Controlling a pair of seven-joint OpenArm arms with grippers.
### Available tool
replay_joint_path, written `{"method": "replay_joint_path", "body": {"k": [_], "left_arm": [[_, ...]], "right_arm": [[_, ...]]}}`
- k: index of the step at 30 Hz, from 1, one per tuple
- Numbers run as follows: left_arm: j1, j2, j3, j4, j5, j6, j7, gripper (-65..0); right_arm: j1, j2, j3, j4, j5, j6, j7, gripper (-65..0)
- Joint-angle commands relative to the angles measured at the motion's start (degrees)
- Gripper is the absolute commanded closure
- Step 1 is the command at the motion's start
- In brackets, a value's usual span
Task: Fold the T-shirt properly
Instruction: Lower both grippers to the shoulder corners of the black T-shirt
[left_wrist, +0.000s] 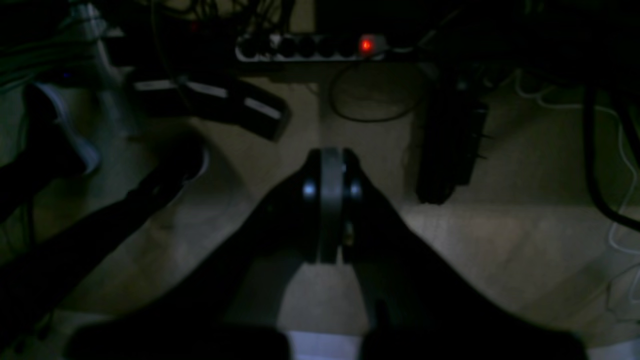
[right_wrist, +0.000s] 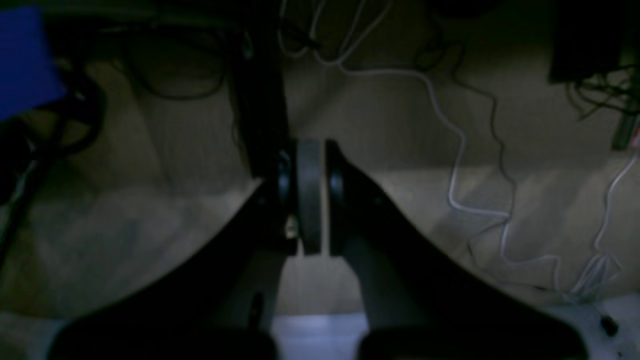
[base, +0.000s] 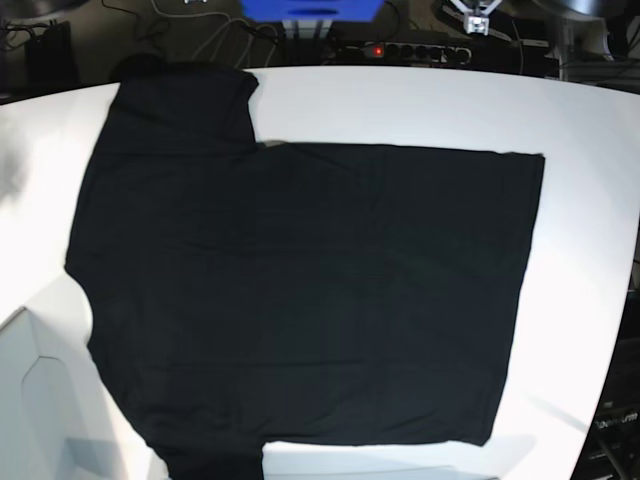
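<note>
white table (base: 400, 110), power strip (left_wrist: 310, 47) lit red, floor cables (right_wrist: 460, 165)

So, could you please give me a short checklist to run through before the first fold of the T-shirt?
1. T-shirt spread flat on the white table: ok.
2. Whole shirt in view: not ok, its lower sleeve is cut off by the base view's edge.
3. Left gripper shut and empty: ok.
4. Right gripper shut and empty: ok.
5. Arms over the table: not ok, both wrist views show floor and cables.
</note>
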Motion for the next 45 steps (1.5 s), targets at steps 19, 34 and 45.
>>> {"method": "replay_joint_path", "body": {"k": [19, 34, 45], "left_arm": [[18.55, -5.50, -19.24, 43.09, -9.34, -0.47, -0.86, -14.5], [-2.19, -2.78, -24.43, 34.04, -14.35, -0.47, 0.81, -43.4], [-14.50, -2.60, -24.34, 22.61, -17.34, -0.56, 8.37, -43.5]], "right_arm": [[-15.80, 3.48, 5.26, 44.75, 0.14, 0.12, -6.15, -10.4], [-8.33, 3.39, 5.17, 46.42, 0.14, 0.12, -7.91, -22.1], [-7.19, 3.48, 5.35, 46.42, -0.03, 0.12, -7.91, -22.5]]}}
